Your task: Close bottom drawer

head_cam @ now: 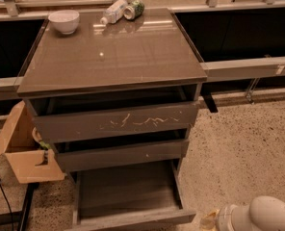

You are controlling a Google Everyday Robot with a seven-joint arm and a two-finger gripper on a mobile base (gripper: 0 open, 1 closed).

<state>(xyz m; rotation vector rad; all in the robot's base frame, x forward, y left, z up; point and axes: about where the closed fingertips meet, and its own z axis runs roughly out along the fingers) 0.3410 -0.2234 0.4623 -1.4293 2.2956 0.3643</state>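
The bottom drawer (128, 192) of the grey-brown cabinet (109, 52) stands pulled far out, with its wood-grain floor showing. Its plain front panel (133, 220) lies at the lower edge of the view. The middle drawer (121, 154) and the scratched top drawer (116, 122) stand out a little above it. My gripper (209, 221) is at the bottom right, low over the floor. It is just right of the front right corner of the bottom drawer, on the end of the white arm (263, 215). I cannot tell whether it touches the panel.
A white bowl (64, 20), a lying bottle (112, 11) and a green can (134, 8) sit at the back of the cabinet top. An open cardboard box (22, 153) stands left of the cabinet beside a black cable (2, 191). Speckled floor (248, 148) lies to the right.
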